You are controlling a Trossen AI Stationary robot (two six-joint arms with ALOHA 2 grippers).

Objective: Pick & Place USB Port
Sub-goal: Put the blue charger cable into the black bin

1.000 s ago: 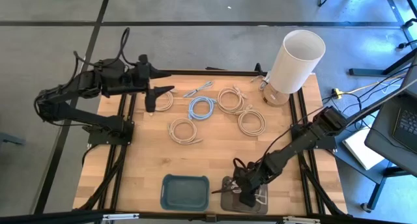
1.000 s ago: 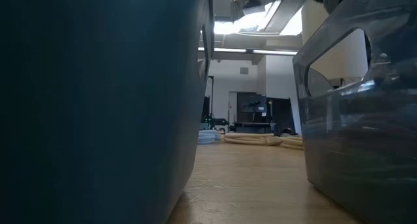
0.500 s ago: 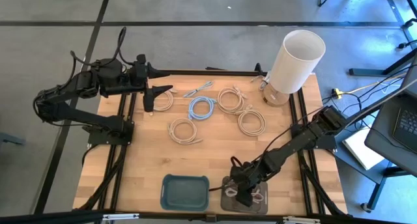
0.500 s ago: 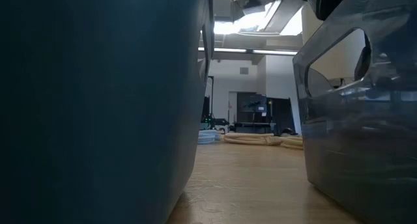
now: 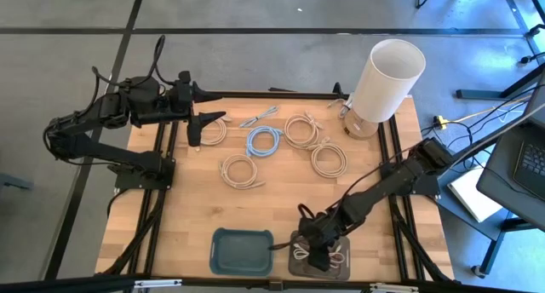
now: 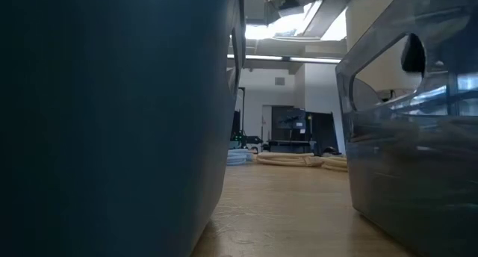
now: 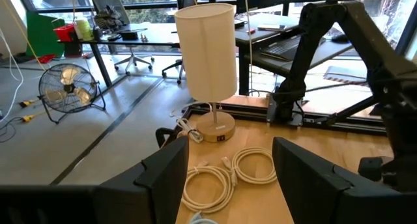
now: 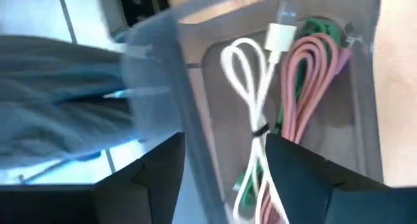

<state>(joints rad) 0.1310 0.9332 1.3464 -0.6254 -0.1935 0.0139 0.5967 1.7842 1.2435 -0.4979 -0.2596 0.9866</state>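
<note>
Overhead, a wooden tabletop (image 5: 281, 212) carries several coiled cables, a white lamp (image 5: 385, 80) at the far right corner, a blue bin (image 5: 242, 250) and a clear bin (image 5: 319, 257) side by side at the near edge. The right gripper (image 5: 317, 252) hangs over the clear bin, fingers spread apart with nothing between them. Its wrist camera looks down into that bin at a white USB cable (image 8: 257, 113), a pink cable (image 8: 303, 87) and a green cable (image 8: 319, 25) lying together on the bottom. No cable appears picked up yet, so the pick seems about to begin; the lift and the placing, probably into the blue bin, remain. The left gripper (image 5: 204, 123) waits at the far left of the tabletop, fingers open and empty.
</note>
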